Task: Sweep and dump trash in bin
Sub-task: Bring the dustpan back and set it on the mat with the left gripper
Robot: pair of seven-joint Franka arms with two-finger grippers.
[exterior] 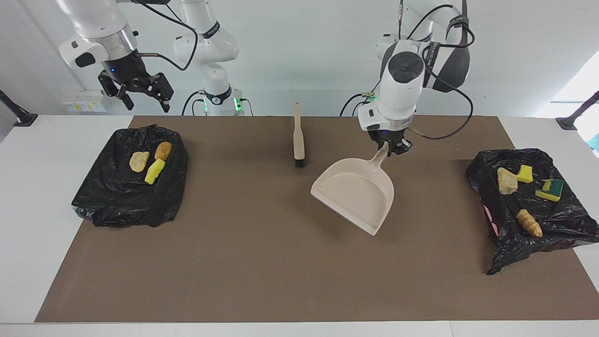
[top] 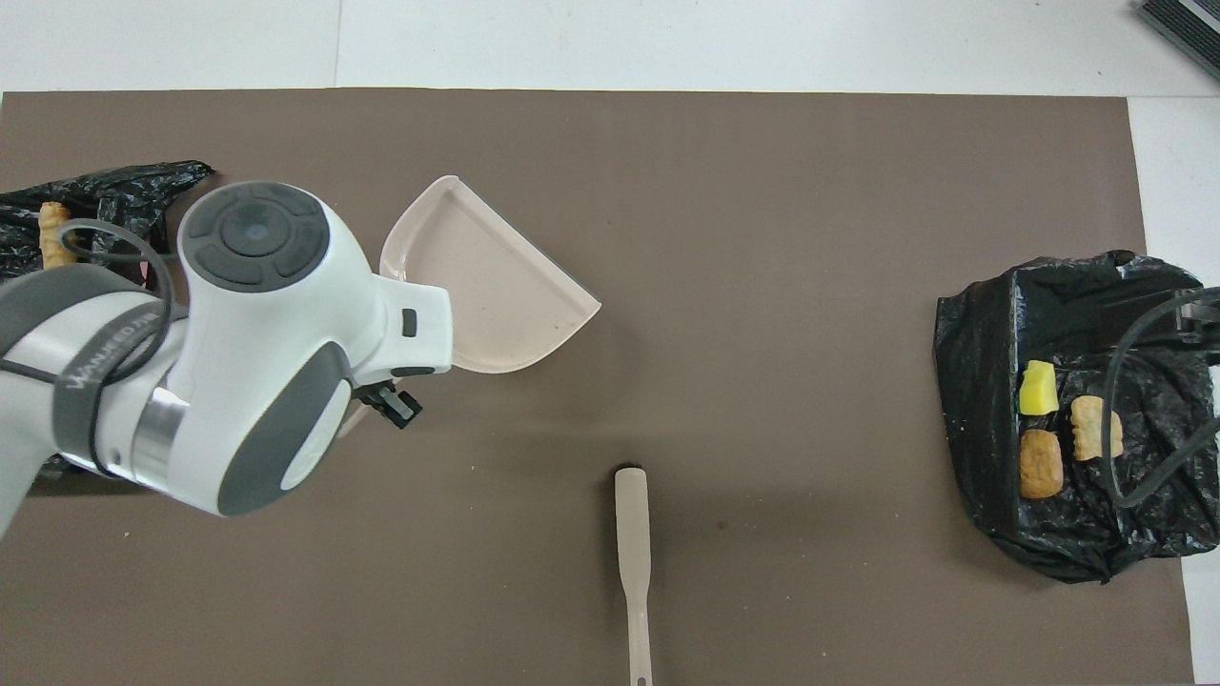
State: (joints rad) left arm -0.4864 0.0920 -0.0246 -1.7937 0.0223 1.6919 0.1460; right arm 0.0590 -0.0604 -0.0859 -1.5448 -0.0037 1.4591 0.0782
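My left gripper (exterior: pixel 392 148) is clamped tight on the handle of the dustpan (exterior: pixel 355 193), holding it just above the brown mat (exterior: pixel 281 262) near the middle of the table, pan part tipped down and its open lip pointing toward about 7 o'clock in the facing view. The pan looks empty to me. My right gripper (exterior: pixel 138 91) has its jaws wide apart with nothing in them, just waiting up in the air over the table edge by the black bin (exterior: pixel 126 196) at the right arm's end.

The trash is all binned as far as I can see: three scraps (exterior: pixel 149 161) in that bin, and four more scraps (exterior: pixel 526 192) in the other bin (exterior: pixel 529 234) at the left arm's end, which sits at roughly 3 o'clock from the pan. No scraps on the mat itself, only a few crumbs.

The brush (exterior: pixel 298 138) lies flat at about 10 o'clock from the pan, close beside it, handle pointing toward us robots.

So my guess is the dumping is done and I'm on the put-the-pan-back step. Next move calls for lowering it flat onto the mat near the brush, then letting go and lifting clear without dragging it
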